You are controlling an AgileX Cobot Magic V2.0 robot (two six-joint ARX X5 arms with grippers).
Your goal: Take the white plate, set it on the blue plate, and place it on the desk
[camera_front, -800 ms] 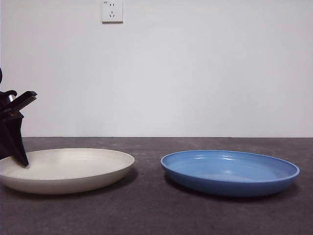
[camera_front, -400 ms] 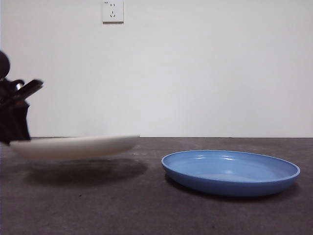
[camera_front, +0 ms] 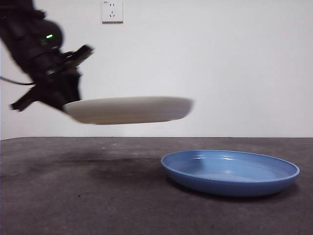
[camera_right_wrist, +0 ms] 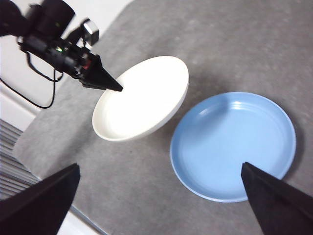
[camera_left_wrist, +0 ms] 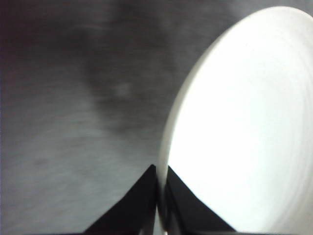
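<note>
The white plate [camera_front: 129, 109] hangs in the air well above the desk [camera_front: 98, 196], roughly level, held by its left rim. My left gripper [camera_front: 66, 100] is shut on that rim; in the left wrist view its jaws pinch the white plate [camera_left_wrist: 234, 132] edge, gripper [camera_left_wrist: 159, 188]. The right wrist view shows the white plate [camera_right_wrist: 142, 98] lifted beside the blue plate [camera_right_wrist: 234, 144], with the left gripper [camera_right_wrist: 117, 88] on it. The blue plate [camera_front: 230, 171] lies flat on the desk at the right. My right gripper [camera_right_wrist: 161, 196] is open, high above both plates.
A wall socket [camera_front: 112, 11] sits on the white wall behind. The desk's edge [camera_right_wrist: 63, 196] runs close to the left of the plates in the right wrist view, and a black cable [camera_right_wrist: 29, 93] hangs from the left arm.
The left gripper has lifted the white plate from just above the desk to well above it and carried it to the right, toward the blue plate. The blue plate has not moved.
</note>
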